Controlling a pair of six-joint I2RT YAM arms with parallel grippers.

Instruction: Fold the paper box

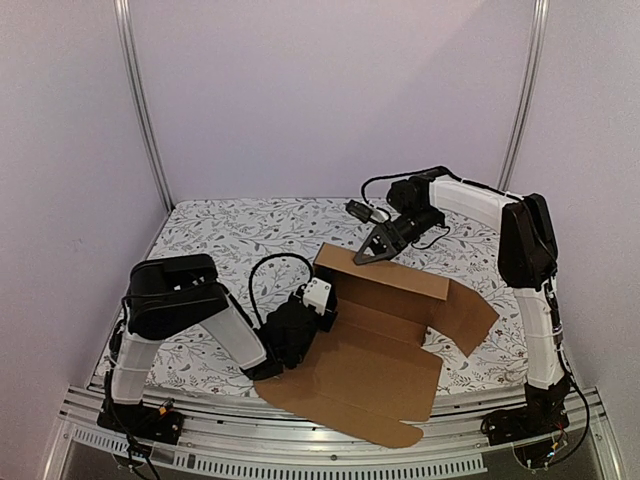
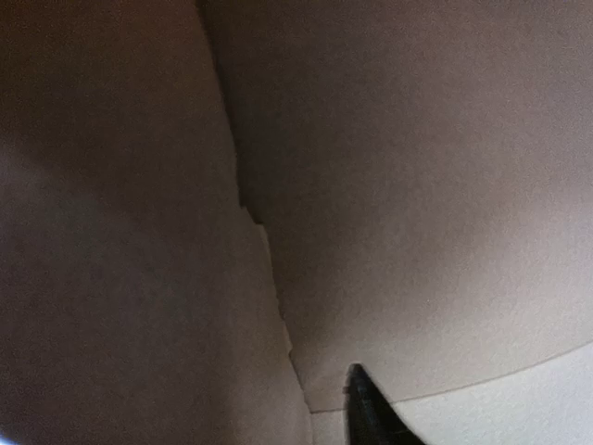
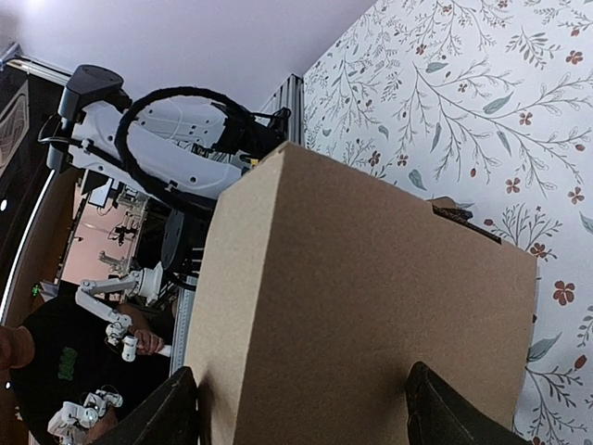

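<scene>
Raising walls: brown corrugated-cardboard paper box [image 1: 370,370], 12 o'clock wall upright; right gripper [image 1: 366,253] above, jaws wide, empty; left gripper [image 1: 318,316] at 9 o'clock, jaws unreadable. Next, probably: lift that side flap.

No writing, label, brand or number can be read anywhere; a green mark on a dark shirt [image 3: 65,363] is too blurred.
</scene>
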